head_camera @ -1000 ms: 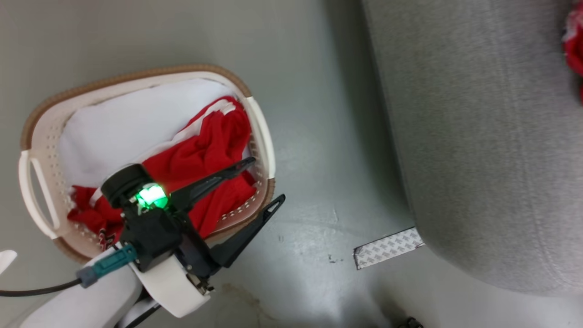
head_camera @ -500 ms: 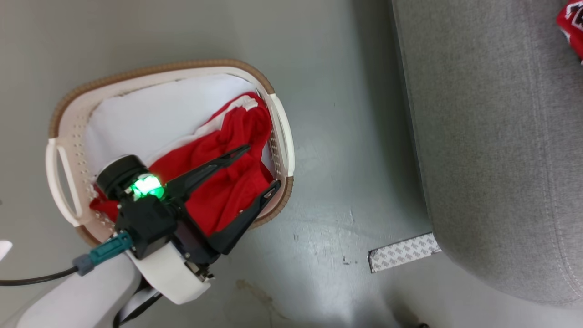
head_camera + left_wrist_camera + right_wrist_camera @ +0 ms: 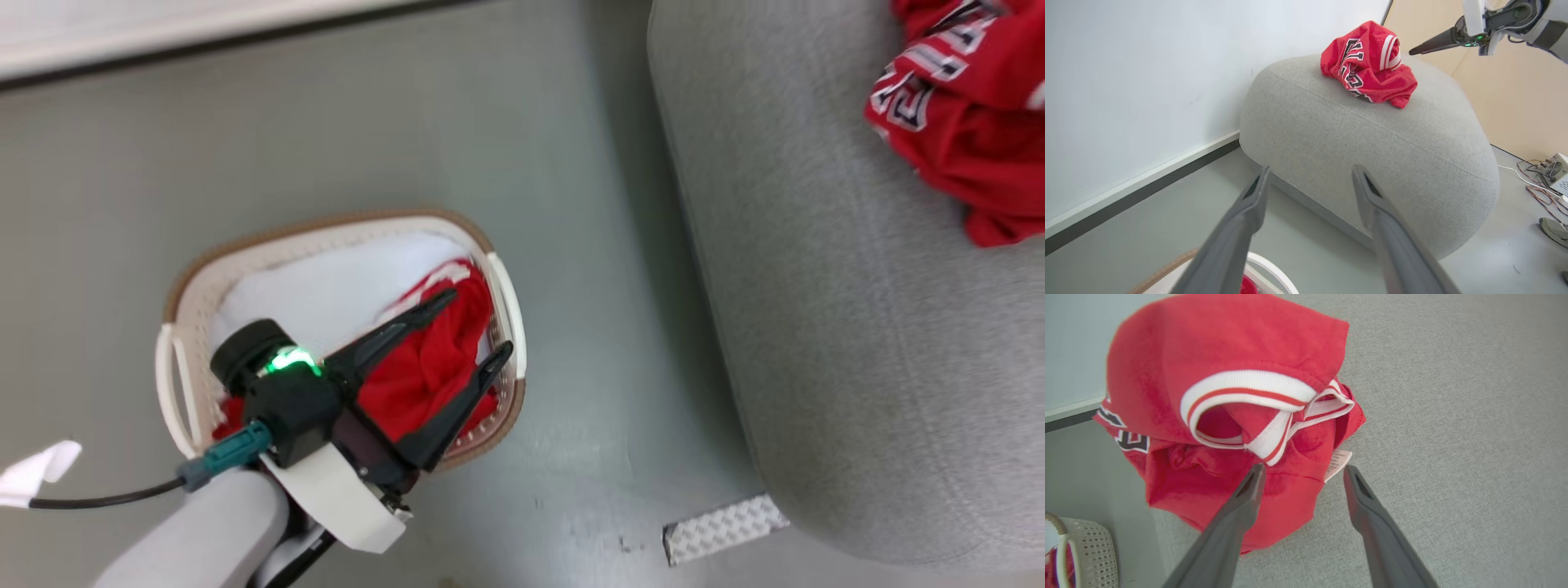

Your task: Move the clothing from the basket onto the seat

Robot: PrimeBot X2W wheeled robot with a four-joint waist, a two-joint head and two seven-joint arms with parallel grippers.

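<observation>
- A crumpled red jersey (image 3: 1220, 347) is found on the grey sofa (image 3: 1453, 416).
- The right tool (image 3: 1304, 466), above the sofa, and the left tool (image 3: 480, 321), beside the sofa, are held wide open and empty.

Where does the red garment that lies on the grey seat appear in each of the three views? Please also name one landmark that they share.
Head view: the red garment is in the upper right corner, on the seat.
Left wrist view: top centre, on the seat's rounded top.
Right wrist view: upper left to centre, large and close.
Shared landmark: the grey seat fabric beneath the garment.
</observation>
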